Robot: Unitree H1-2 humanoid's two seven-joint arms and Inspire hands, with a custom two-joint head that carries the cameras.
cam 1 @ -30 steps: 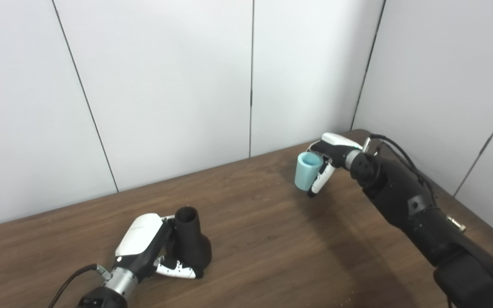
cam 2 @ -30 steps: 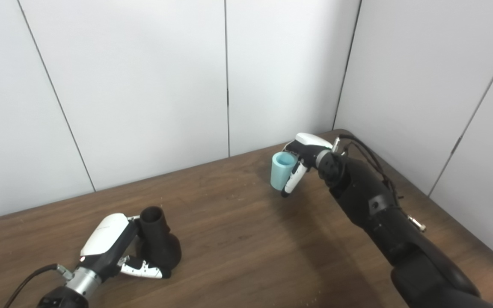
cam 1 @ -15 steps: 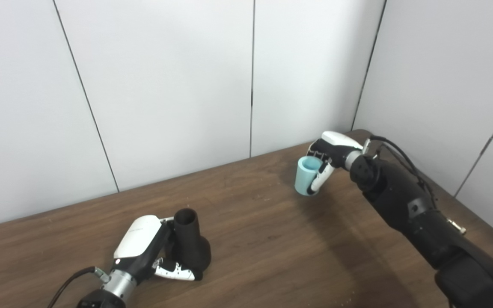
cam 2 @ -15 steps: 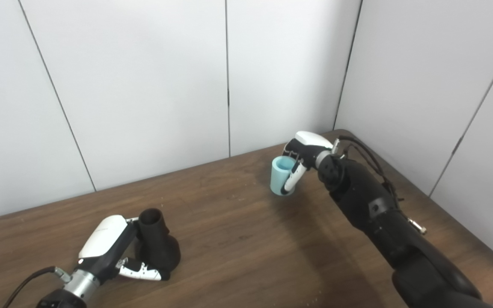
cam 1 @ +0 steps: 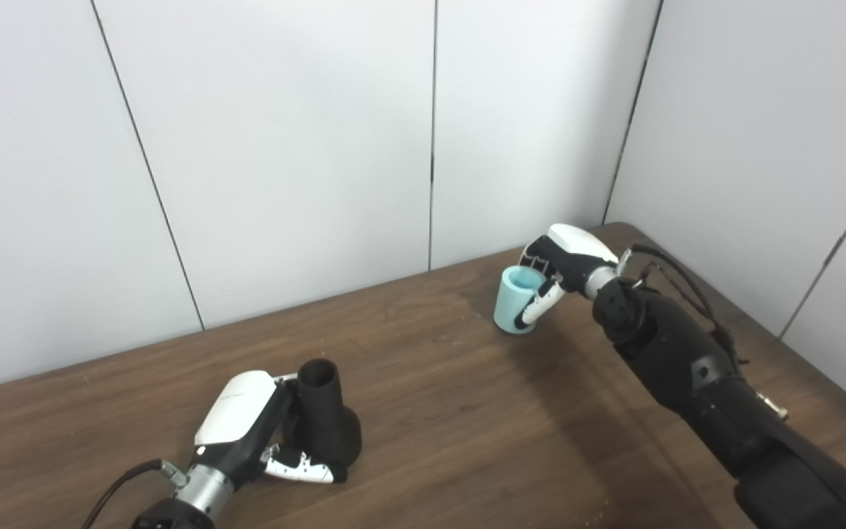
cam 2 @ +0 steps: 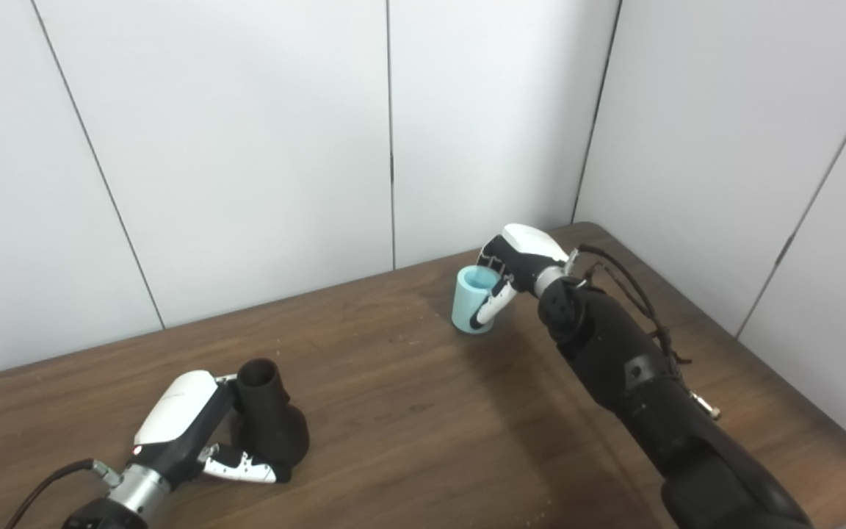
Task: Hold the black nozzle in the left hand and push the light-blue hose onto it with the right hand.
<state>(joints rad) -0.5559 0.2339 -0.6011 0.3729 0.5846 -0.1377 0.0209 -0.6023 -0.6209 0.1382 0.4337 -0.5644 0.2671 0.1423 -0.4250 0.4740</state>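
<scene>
The black nozzle (cam 1: 326,425) stands upright on the brown table (cam 1: 452,411) at the front left, narrow open neck up and wide base down. My left hand (cam 1: 258,433) is wrapped around it, its black-tipped fingers curled round the base. At the far right of the table the short light-blue hose piece (cam 1: 514,300) stands with its open end up and its bottom on or just above the wood. My right hand (cam 1: 559,268) grips it from the right, fingers round its side. In the right eye view the nozzle (cam 2: 267,422) and the hose (cam 2: 471,299) are far apart.
White wall panels (cam 1: 423,132) close off the table at the back and on the right. The table's rounded back-right corner (cam 1: 617,228) lies just behind my right hand. A cable runs along my right forearm (cam 1: 676,353).
My right hand has closed on the hose and moved it a little to the left, near the table's surface. The left hand and the nozzle have barely moved.
</scene>
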